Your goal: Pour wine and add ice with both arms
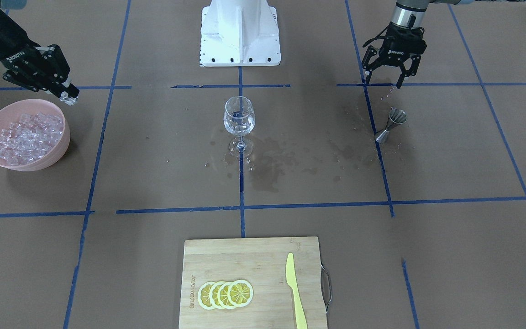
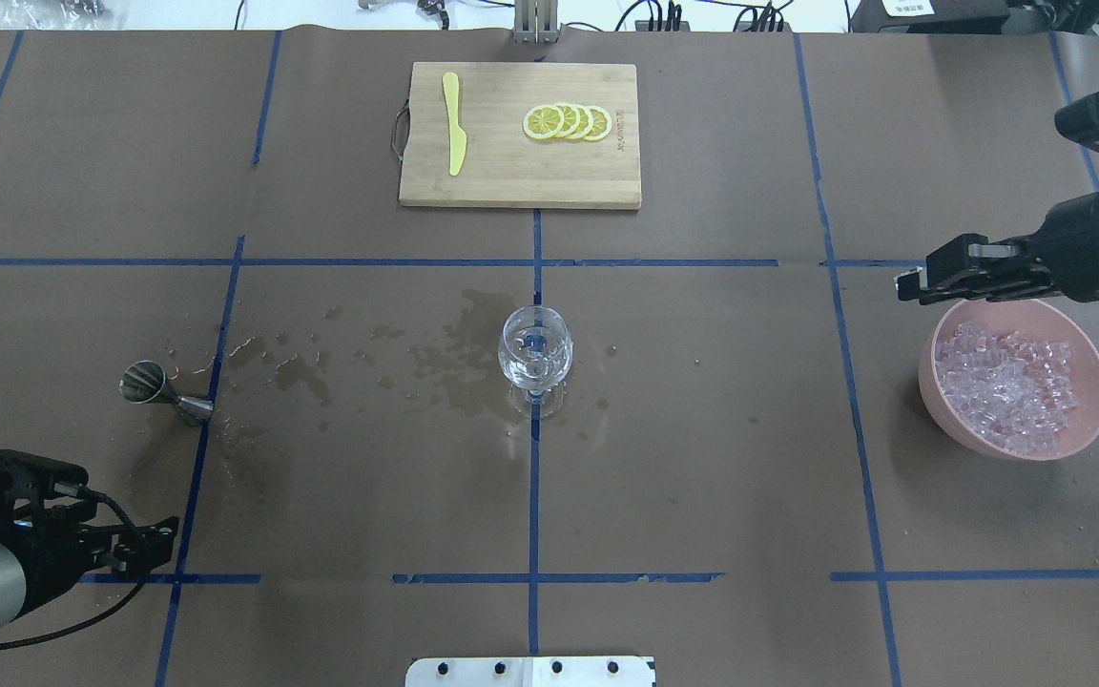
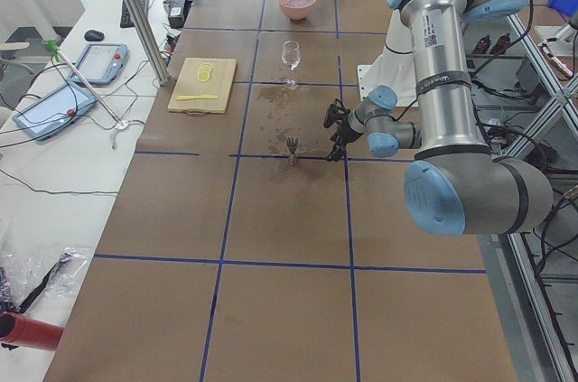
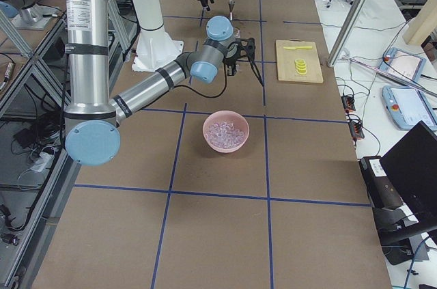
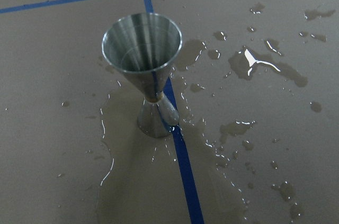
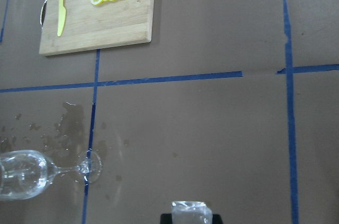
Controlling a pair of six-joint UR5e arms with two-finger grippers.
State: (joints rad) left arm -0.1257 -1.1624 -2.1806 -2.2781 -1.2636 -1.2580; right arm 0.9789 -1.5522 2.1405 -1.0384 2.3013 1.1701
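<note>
Ice (image 6: 191, 212) in right hand (image 1: 68, 94), near bowl (image 1: 63, 145) rim

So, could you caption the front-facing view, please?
Right black gripper holds a clear ice cube beside the pink bowl; left gripper hangs open.

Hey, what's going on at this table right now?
The right gripper holds one small clear ice cube in its jaws by the rim of the pink bowl of ice. The clear stemmed wine glass mid-table holds a little clear liquid. The left gripper hangs open near the upright steel jigger. Spills wet the brown table top.
</note>
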